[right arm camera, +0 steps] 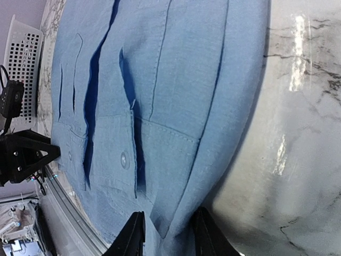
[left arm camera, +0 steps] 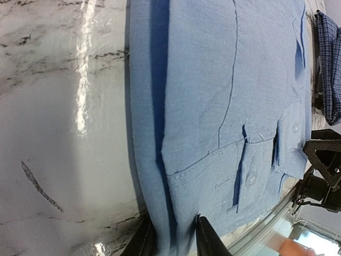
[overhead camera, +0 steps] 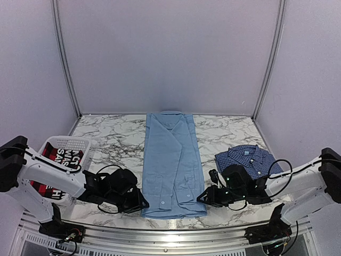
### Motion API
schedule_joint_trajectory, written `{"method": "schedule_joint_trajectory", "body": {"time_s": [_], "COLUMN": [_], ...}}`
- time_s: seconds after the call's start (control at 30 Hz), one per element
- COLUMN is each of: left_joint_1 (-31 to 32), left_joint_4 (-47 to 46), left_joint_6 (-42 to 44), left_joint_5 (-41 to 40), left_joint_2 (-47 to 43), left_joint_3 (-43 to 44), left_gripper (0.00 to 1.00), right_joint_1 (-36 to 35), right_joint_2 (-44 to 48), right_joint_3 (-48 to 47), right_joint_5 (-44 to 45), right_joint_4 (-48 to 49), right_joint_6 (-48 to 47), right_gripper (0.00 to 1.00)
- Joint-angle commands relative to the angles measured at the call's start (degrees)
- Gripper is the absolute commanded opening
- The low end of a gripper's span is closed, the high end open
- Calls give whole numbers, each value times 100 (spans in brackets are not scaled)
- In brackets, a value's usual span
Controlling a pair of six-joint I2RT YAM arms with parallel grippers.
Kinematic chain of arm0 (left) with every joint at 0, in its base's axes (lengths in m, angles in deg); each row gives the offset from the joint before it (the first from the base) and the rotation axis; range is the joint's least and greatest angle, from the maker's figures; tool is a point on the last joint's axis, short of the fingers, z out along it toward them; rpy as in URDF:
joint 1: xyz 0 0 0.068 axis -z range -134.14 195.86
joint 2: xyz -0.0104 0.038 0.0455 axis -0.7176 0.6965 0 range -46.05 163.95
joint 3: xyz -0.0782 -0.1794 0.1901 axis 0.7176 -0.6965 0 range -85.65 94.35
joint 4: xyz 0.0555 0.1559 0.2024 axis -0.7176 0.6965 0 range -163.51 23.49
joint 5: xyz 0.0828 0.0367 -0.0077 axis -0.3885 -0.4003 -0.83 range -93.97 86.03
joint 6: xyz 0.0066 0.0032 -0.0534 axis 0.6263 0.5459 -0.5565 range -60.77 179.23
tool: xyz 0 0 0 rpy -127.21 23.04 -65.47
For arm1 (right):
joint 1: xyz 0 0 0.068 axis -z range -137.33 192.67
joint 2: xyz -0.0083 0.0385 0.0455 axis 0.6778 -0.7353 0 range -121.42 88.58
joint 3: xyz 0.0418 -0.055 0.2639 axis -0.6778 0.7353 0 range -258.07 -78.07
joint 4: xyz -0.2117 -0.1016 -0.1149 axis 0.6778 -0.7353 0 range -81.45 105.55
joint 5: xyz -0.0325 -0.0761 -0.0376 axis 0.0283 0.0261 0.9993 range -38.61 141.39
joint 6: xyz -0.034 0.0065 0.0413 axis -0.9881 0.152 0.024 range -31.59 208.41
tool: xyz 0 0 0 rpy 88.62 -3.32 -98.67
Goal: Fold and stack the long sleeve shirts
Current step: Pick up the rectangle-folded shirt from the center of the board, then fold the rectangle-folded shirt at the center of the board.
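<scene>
A plain light blue shirt (overhead camera: 173, 160) lies at the table's middle. The checked shirt (overhead camera: 248, 159) near the right edge is dark blue with fine white lines. The table (overhead camera: 117, 138) is white marble with dark grey veins. A white basket (overhead camera: 66, 141) holds a red-and-black garment (overhead camera: 68, 159) with white letters.

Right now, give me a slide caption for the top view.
Left gripper and right gripper straddle near corners of the light blue shirt; checked shirt lies folded beside it.

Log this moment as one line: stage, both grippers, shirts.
stage: fold light blue shirt, laid flat centre | left gripper: straddling near hem, grip unclear | right gripper: same | checked shirt: folded, right side
</scene>
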Motion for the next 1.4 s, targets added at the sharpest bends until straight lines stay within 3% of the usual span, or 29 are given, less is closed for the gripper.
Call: {"method": "schedule_joint_trajectory", "body": {"time_s": [0.0,0.2,0.43,0.83,1.13,1.37], "left_joint_1": [68,69,60,-403,-1668,-2559], "left_joint_4": [525,90,-59,231,214,59], "left_joint_6": [73,29,79,527,1262,1716], "left_joint_5": [126,257,185,86,675,1225], "left_joint_2": [194,239,42,-429,-39,769], "left_joint_3": [-86,-93,67,837,1662,2486], "left_gripper": [22,1,0,0,0,0], "right_joint_1": [-69,-69,-64,40,914,1616], "right_joint_2": [-89,12,186,578,-299,-1444], "right_joint_3": [-78,-208,-378,-1286,-2077,-2971], "right_joint_5": [-40,-85,-145,137,-306,-703], "right_joint_4": [-97,-163,-293,-1052,-893,-582], "right_joint_6": [28,52,70,-126,-706,-1127], "right_gripper": [28,15,0,0,0,0]}}
